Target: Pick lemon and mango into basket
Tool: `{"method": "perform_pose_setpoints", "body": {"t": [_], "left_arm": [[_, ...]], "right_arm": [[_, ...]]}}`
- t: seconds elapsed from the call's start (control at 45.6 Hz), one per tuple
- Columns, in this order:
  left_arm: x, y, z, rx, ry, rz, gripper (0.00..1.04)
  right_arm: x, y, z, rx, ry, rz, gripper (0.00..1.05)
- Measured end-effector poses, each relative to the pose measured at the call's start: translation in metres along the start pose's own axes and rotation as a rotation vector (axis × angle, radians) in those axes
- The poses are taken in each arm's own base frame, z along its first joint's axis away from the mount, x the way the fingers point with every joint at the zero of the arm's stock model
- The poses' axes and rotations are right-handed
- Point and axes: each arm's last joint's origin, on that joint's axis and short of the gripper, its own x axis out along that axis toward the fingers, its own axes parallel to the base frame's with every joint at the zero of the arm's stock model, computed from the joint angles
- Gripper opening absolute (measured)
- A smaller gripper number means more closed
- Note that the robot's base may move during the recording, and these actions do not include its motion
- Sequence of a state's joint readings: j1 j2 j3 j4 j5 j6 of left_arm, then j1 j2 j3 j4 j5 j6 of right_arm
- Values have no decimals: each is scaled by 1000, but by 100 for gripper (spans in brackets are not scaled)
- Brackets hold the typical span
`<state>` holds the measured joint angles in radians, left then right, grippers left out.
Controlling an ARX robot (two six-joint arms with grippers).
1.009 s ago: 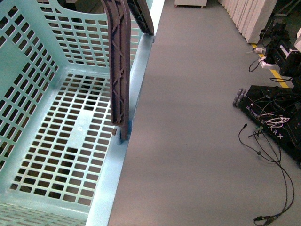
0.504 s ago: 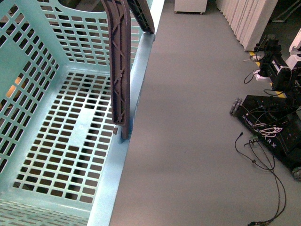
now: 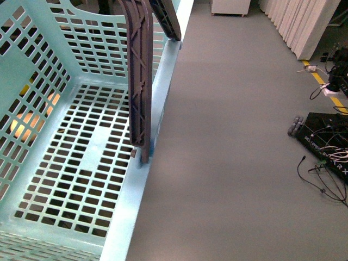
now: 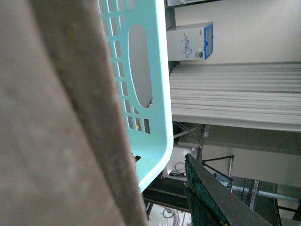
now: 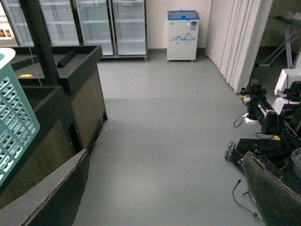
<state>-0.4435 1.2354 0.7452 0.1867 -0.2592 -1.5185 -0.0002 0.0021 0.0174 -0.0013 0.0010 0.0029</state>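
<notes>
The turquoise basket [image 3: 81,163] fills the left of the front view, seen from above. No fruit lies on the part of its slotted floor that shows. Its brown-grey handle [image 3: 140,81] stands upright along the right wall. Yellow-orange shapes [image 3: 22,125] show through the left wall's slots; I cannot tell whether they are the lemon or the mango. In the left wrist view my left gripper [image 4: 160,207] is shut on the handle [image 4: 56,117], beside the basket rim [image 4: 153,94]. My right gripper [image 5: 164,207] is open and empty above the floor; the basket corner [image 5: 14,122] is beside it.
Bare grey floor [image 3: 228,136] lies right of the basket. A black wheeled robot base with loose cables [image 3: 326,147] sits at the far right. Dark counters [image 5: 70,80], glass-door fridges [image 5: 94,23], a small white freezer [image 5: 183,35] and a white curtain [image 5: 235,42] stand beyond.
The front view has swung: the robot base and cables have slid toward the right edge, and yellow-orange shapes have come into sight through the basket's left wall. The basket stays put in the frame.
</notes>
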Motion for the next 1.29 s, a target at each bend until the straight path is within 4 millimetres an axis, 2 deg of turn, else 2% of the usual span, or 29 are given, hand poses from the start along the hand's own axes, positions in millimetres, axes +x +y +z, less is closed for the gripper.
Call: {"method": "perform_pose_setpoints", "body": {"t": [1.294], "left_arm": [[0, 0, 0, 3, -3, 0, 30]], "right_arm": [[0, 0, 0, 0, 0, 0, 96]]}}
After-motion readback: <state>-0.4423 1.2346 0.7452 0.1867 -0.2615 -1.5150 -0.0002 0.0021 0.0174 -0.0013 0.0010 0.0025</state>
